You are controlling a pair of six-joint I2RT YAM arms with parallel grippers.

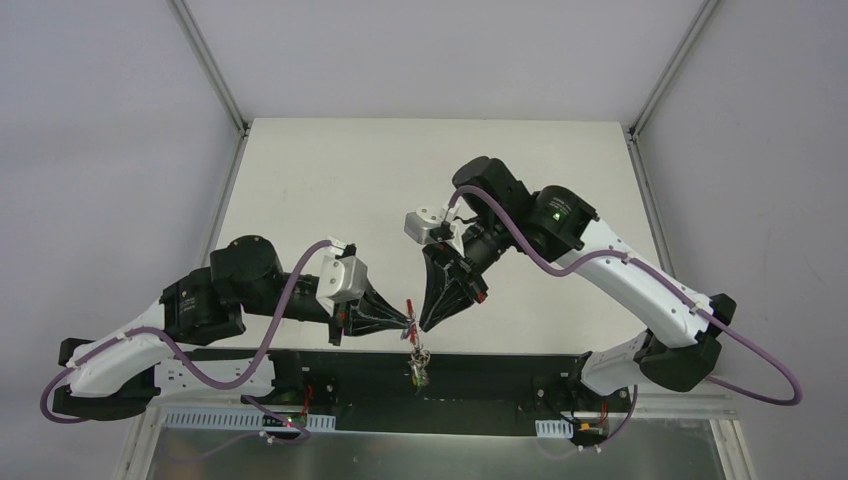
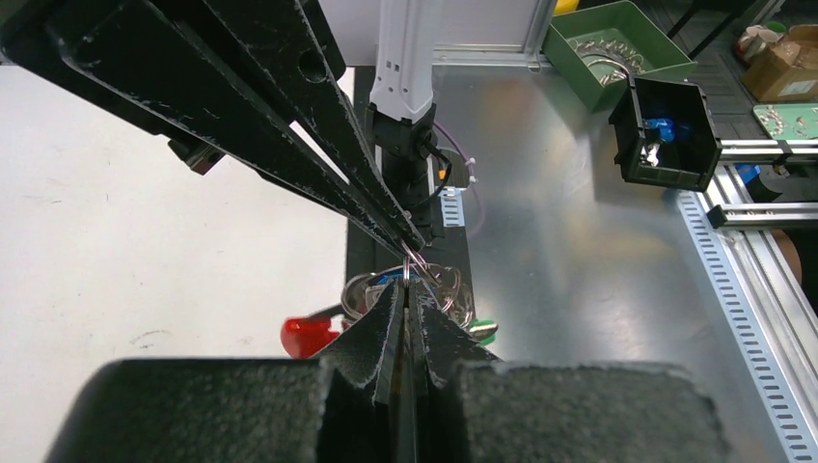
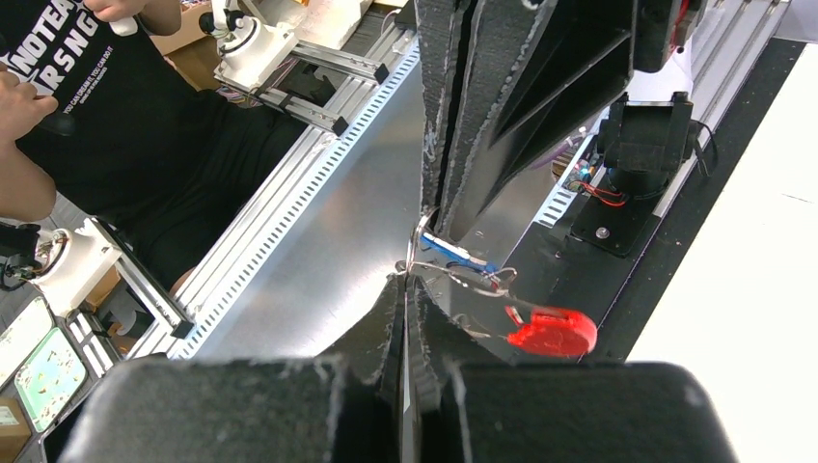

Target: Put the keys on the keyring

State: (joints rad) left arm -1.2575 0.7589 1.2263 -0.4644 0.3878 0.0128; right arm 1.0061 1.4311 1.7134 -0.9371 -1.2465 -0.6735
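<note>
My two grippers meet tip to tip over the table's near edge. My left gripper (image 1: 408,322) (image 2: 407,285) is shut on a thin silver ring of the keyring (image 2: 434,285). My right gripper (image 1: 424,324) (image 3: 405,277) is shut on the same bunch of rings from the other side. The red clip (image 3: 551,331) (image 2: 309,335) (image 1: 410,305) hangs free beside the tips. A blue key (image 3: 453,253) hangs among the rings, partly hidden behind the fingers. More of the bunch dangles below the grippers (image 1: 418,366). A small green piece (image 2: 485,330) shows by the rings. No black key shows.
The black base strip (image 1: 500,375) and a metal shelf (image 2: 579,270) lie under the grippers. A green bin of metal parts (image 2: 617,48) and a black box (image 2: 666,135) stand beyond the shelf. A person in a black shirt (image 3: 96,106) sits past the rail.
</note>
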